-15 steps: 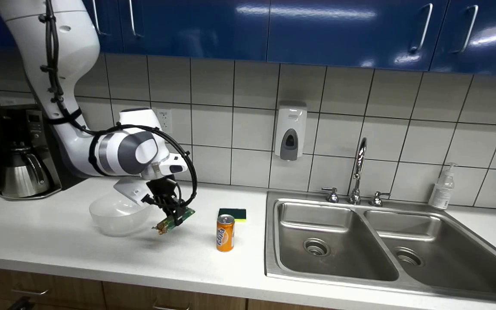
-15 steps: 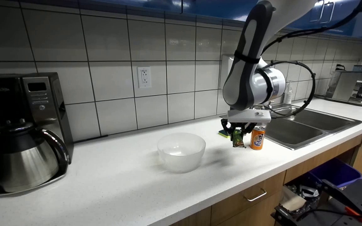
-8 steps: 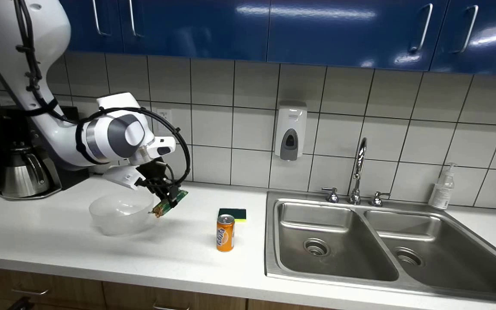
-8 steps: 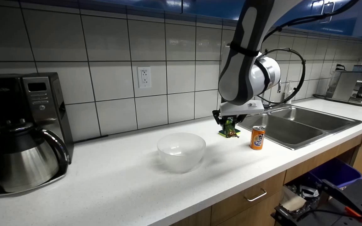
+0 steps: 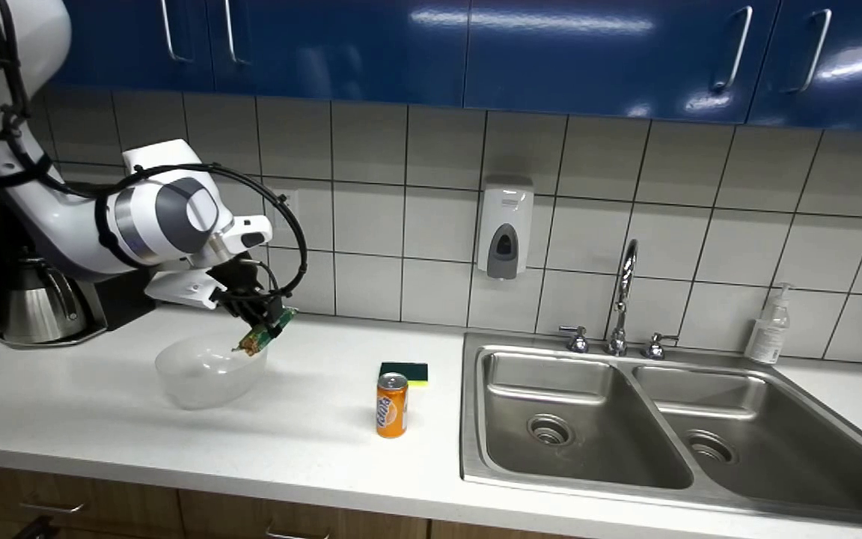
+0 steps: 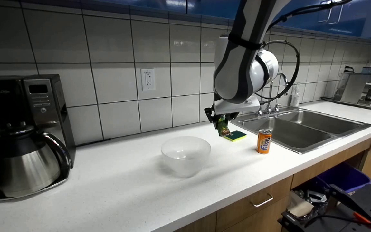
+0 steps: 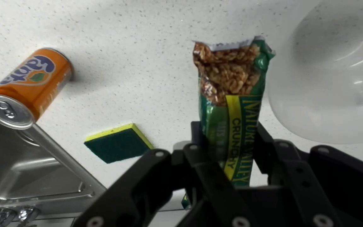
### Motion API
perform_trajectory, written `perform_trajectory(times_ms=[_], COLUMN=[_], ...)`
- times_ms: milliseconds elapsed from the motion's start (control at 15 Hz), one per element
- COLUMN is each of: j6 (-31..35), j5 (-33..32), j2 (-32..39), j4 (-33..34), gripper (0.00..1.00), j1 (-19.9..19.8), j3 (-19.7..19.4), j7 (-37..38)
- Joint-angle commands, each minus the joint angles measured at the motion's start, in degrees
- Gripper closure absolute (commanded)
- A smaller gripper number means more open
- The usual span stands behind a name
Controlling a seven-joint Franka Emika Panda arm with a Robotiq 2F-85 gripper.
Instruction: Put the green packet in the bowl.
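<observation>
The white counter (image 6: 108,199) stretches across both exterior views. Over it extends the robot arm (image 5: 64,232), whose thick upper part is found at about ten o'clock in an exterior view. The double steel sink (image 5: 474,419) is set into the counter at about four o'clock in an exterior view. The coffee machine (image 6: 42,112), together with its metal jug (image 6: 27,167), occupies nine o'clock in an exterior view. From this machine, the bowl (image 6: 186,166) is placed at three o'clock; it is round, whitish and half transparent, and it stands upright on the counter.

The gripper (image 7: 228,142) is black and hangs in a tilted position above the counter, apart from it. The orange can (image 5: 391,408) is standing upright near the sink, at nine o'clock in the wrist view. The sponge (image 7: 118,145), dark green over yellow, lies flat near the can but apart from it, at eight o'clock there.

The green packet (image 7: 232,107), printed with "CRUNCHY", is in the air and outside the bowl. The two fingers (image 7: 265,157) press it from both sides, therefore the gripper is closed upon it. In the wrist view its brown end points to twelve o'clock, and the bowl appears just beside it, between two and three o'clock.
</observation>
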Motion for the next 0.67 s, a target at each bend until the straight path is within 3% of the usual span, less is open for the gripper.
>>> perform_trajectory(times_ms=[0,267,600], j6=[-1.2,-2.5,-5.4], j5=[-2.7,-4.2,-2.6], j2=[-4.5,-6.6,-9.9], j4=[-1.0,-0.5,-0.1], gripper=[0.85,0.85,0.85], j1=[3.9,6.2,3.4], j3=[-2.4,-2.2,4.1], j7=[-1.7,-2.7,-8.9])
